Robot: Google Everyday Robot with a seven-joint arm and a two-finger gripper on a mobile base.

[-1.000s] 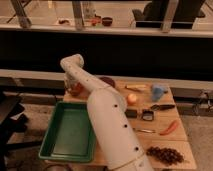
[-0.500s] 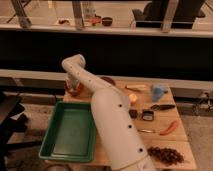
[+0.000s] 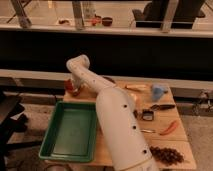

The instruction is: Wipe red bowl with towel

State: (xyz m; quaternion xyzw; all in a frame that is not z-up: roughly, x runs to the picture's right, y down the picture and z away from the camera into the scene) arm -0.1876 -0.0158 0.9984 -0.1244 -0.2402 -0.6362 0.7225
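The red bowl [image 3: 68, 86] sits at the far left corner of the wooden table [image 3: 175, 137], partly covered by my arm. My white arm reaches up from the bottom of the camera view, bends at an elbow and points down at the bowl. The gripper [image 3: 74, 90] is at the bowl's right rim, shut. I cannot make out the towel; it may be hidden by the gripper and wrist.
A green tray [image 3: 70, 131] lies at the table's front left, just before the bowl. A darker maroon bowl [image 3: 107, 80] peeks out right of the arm. Further right lie a light blue object [image 3: 159, 91], a red pepper [image 3: 170, 127], dark tools [image 3: 161, 106] and a dark cluster [image 3: 166, 155].
The arm's elbow has shifted slightly to the right over the bowl. The bowl has tipped and shifted slightly left; the other objects have stayed in place.
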